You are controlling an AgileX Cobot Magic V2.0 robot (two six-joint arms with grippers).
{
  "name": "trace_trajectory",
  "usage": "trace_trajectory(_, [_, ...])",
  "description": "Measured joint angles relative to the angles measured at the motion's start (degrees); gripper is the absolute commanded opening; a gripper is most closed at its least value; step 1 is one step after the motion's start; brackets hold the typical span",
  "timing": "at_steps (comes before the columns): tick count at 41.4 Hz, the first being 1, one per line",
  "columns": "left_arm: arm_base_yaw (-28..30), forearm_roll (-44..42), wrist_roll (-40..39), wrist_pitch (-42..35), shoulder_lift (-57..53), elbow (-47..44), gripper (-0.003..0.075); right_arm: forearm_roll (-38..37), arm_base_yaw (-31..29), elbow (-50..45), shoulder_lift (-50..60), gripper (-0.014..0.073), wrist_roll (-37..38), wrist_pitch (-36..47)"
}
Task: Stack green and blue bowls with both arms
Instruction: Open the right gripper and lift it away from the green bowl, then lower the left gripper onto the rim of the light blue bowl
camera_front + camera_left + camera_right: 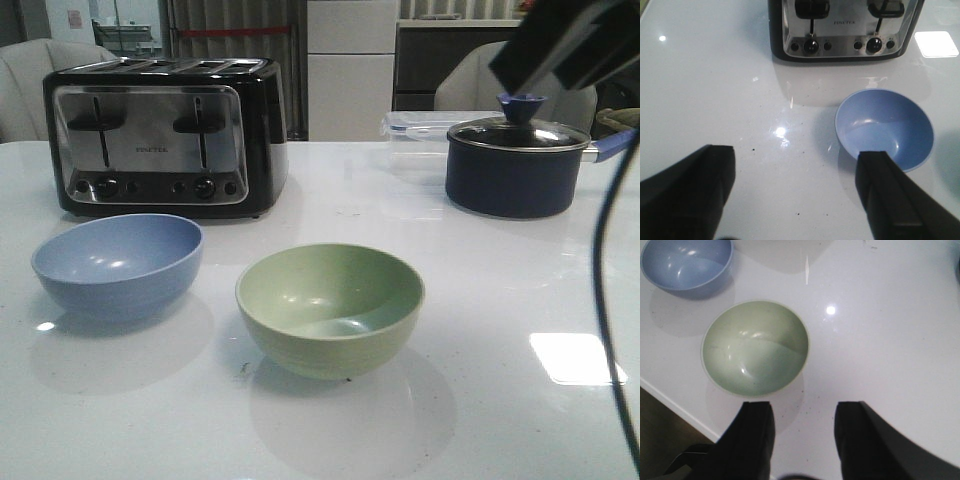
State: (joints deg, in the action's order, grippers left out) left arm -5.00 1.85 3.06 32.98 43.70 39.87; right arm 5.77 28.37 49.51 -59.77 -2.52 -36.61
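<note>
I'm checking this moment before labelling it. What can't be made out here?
- Left pincer: absent from the front view.
- Toaster: top cut off by the left wrist view's edge.
- Pot contents: hidden by its lid.
- Right arm: only a dark corner in front view; pincer out of frame.

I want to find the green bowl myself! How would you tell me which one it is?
Find the big shiny silver and black toaster at the back of the white table. In front of it sit two round matte bowls, apart from each other. The pale green bowl is nearer the table's middle; its periwinkle blue twin sits further left.
</note>
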Motion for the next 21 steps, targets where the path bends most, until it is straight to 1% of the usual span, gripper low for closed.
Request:
trace_trajectory(6, [-2.95,0.0,0.0,-0.8,2.71,0.27,0.0605,0.0,0.0,-4.13,6.68,0.0413,0.0,-0.9])
trace_trajectory(9, [-4.1,0.0,0.0,-1.1,6.15,0.48,0.0605,0.0,0.0,-5.04,8.46,0.0413,0.0,-1.2])
trace_trajectory(15, [-4.94,0.36,0.0,-1.1,14.8,2.48,0.0605,0.0,0.0,-5.3,9.14,0.0413,0.0,-1.58])
trace_trajectory(21, [-4.94,1.93,0.0,-1.24,25.2,6.48,0.0605,0.0,0.0,-5.33,9.14,0.0413,0.0,-1.58])
